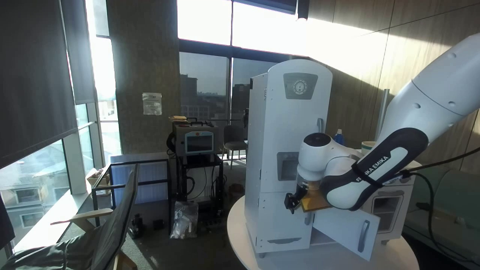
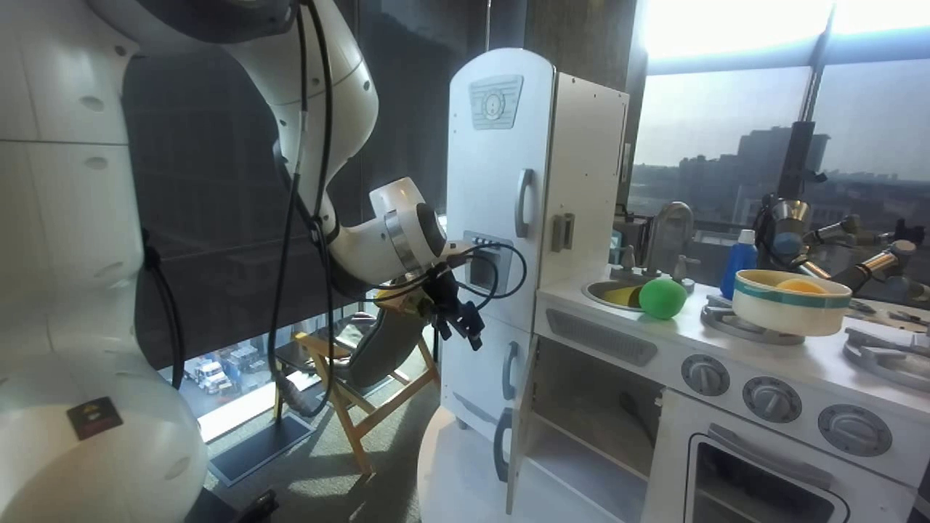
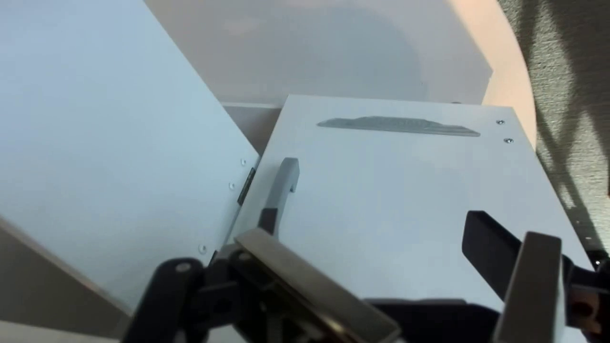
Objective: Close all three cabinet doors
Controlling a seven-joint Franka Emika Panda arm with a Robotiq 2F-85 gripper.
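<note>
The tall upper cabinet door is flush with the white cabinet in both exterior views. The lower cabinet door under it also looks shut. The third cabinet door, with a grey handle, stands swung open beside it. In an exterior view this open door is seen nearly edge-on before an open compartment. My gripper is open and empty in front of the cabinet. In the wrist view the open fingers are over the lower door, the open door to their left.
The low toy stove unit with sink, green ball, blue bottle and pot adjoins the cabinet. Both stand on a round white table. A wooden armchair stands on the floor nearby.
</note>
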